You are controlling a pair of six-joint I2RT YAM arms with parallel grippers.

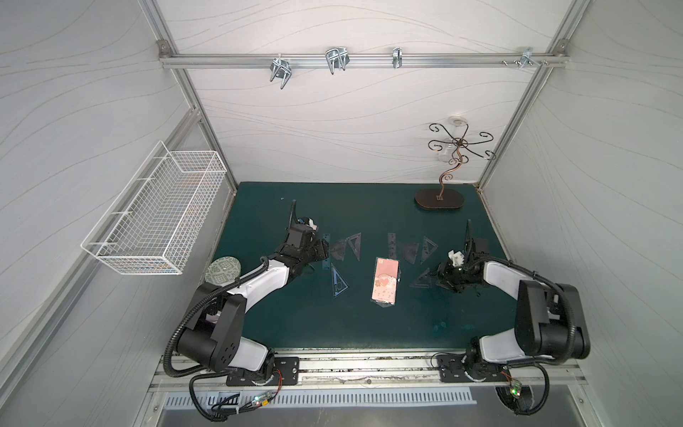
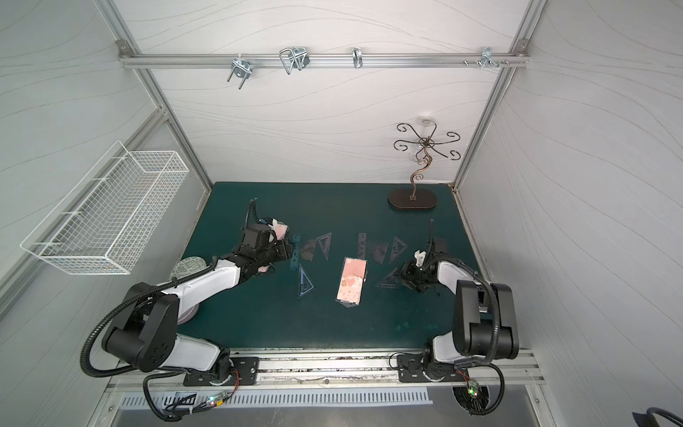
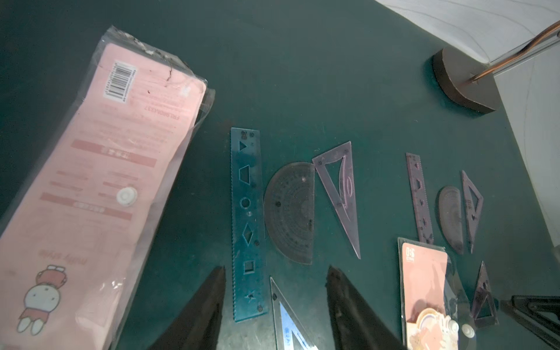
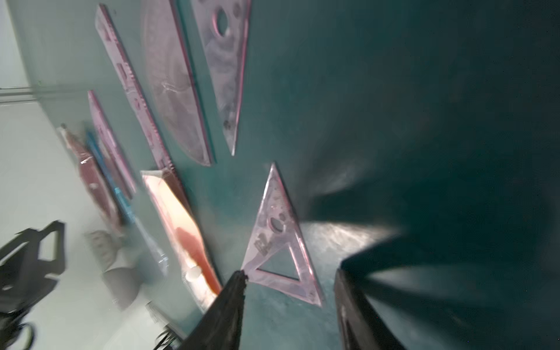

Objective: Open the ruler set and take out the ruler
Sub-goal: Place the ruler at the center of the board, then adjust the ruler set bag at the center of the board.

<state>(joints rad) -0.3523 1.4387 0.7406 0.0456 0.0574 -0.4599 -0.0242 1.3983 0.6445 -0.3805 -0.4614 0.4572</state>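
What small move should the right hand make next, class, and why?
Probably lift the right hand straight up. Its jaws stand open astride the pink triangle, which lies flat on the green mat, with one fingertip right at its corner. A sideways pull might drag the triangle toward the pink packet.

glossy plastic-wrapped pink pkg (image 3: 100, 169), translucent plastic ruler (image 3: 256, 181), matt green mat (image 3: 303, 75).

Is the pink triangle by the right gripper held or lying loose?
Loose. The pink triangle lies flat on the green mat; the right gripper stands open, fingers either side of its base.
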